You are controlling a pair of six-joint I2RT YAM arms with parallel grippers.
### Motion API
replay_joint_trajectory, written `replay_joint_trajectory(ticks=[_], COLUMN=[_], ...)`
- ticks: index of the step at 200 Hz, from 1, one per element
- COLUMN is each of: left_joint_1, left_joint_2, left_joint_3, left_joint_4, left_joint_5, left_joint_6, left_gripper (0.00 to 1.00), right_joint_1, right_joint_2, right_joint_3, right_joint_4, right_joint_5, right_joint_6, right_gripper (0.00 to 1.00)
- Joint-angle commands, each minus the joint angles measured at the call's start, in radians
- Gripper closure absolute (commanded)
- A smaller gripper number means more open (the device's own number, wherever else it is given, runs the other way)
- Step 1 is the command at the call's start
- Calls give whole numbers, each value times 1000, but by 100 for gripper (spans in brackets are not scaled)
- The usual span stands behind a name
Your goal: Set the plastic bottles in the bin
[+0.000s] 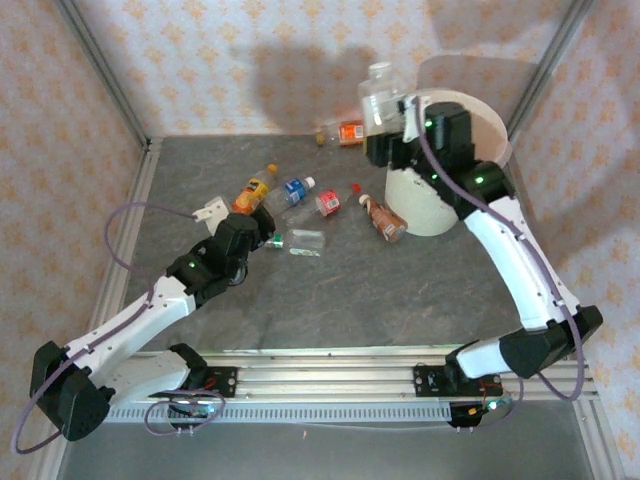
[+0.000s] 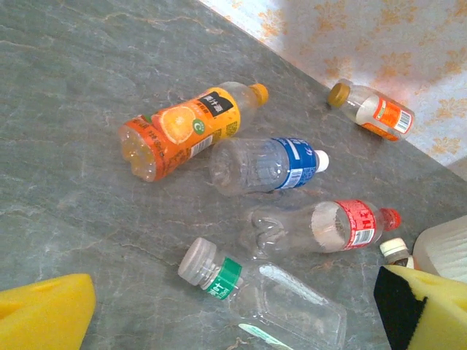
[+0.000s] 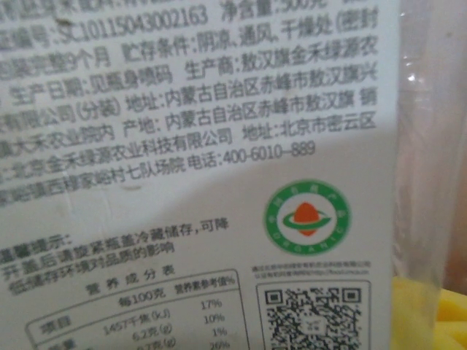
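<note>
**Right claw (image 1: 398, 118) has the white-label bottle (image 1: 378, 92) up by the bin (image 1: 420, 205)**

It's clamped on it, raised right beside the rim. Left claw (image 1: 265, 238) hangs wide open, holding nothing, low over a green-label bottle (image 2: 263, 295). Orange bottle (image 2: 182, 127), blue bottle (image 2: 273, 164) and red bottle (image 2: 336, 226) lie just past it on the table (image 2: 73, 109).

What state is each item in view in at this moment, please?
Left pincer, open, over the green-label bottle.
Right pincer, closed on the clear bottle.
Clear bottle, held aloft.
Bin, upright, open-topped.
Green-label bottle, lying, capped.
Orange-label bottle, lying, capped.
Blue-label bottle, lying, capped.
Red-label bottle, lying, dented, capped.
Brown bottle, lying beside the bin.
Far bottle, lying, capped.
</note>
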Motion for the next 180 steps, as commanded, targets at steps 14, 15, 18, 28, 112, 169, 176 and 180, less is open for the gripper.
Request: replay_joint_trajectory(ticks=[14,15,18,28,112,169,176,180], left_joint_1=[10,10,11,12,18,23,23,24], left_joint_2=[-48,-49,-56,-80,-229,-216,-211,-208], left_joint_3=[-29,-30,-34,-53,-135,-136,-134,-132], left_joint_4=[-18,-15,-7,17,-79,-69,-69,-69], left_joint_5=[-44,-43,-40,-30,-138,-141,-140,-140], left_joint_6=[-8,-6,-3,8,-62,-67,-66,-66], left_gripper=[0,0,0,0,0,0,0,0], right_joint_1=[-220,-224,-237,-274,-362,-360,-359,-360], right_joint_2=[119,124,138,179,483,503,487,475], right_joint_3=[130,136,150,193,537,610,595,583], right_joint_4=[-171,-179,-198,-261,-676,-650,-618,-601], right_joint_5=[-96,-97,-103,-134,-46,-60,-79,-90], right_joint_6=[-27,-28,-32,-56,-111,-25,-16,-10], right_gripper=[45,45,45,45,38,5,2,1])
